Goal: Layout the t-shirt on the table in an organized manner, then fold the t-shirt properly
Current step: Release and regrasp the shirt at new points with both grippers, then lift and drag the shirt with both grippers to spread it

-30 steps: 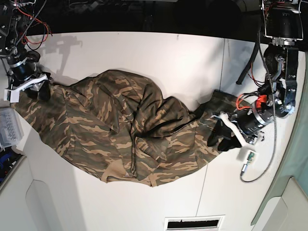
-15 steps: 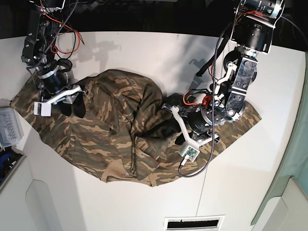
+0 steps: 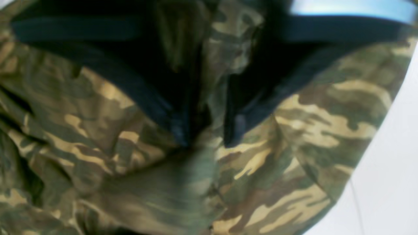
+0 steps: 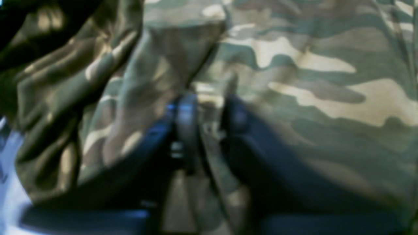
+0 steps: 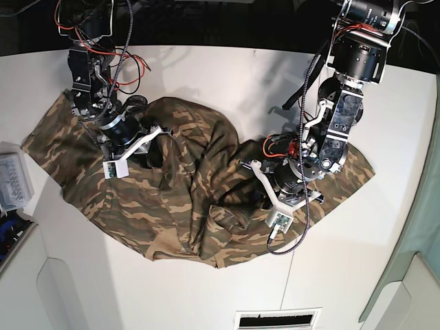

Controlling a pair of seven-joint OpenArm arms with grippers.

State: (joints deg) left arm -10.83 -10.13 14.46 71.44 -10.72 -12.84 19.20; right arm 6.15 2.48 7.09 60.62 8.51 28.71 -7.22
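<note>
Base view: the t-shirt (image 5: 185, 199) lies crumpled on the table (image 5: 227, 75); the left gripper (image 3: 205, 137) and right gripper (image 4: 209, 120) are each closing on a cloth fold.

You see a black band (image 5: 206, 24) of unlit background at 12 o'clock. At 9 o'clock a clear plastic bin (image 5: 14, 182) sits at the frame edge. A pale green panel (image 5: 419, 240) runs down at 4 o'clock. A slotted vent (image 5: 278, 319) lies at 6 o'clock. Lighting is even, shadows soft.
</note>
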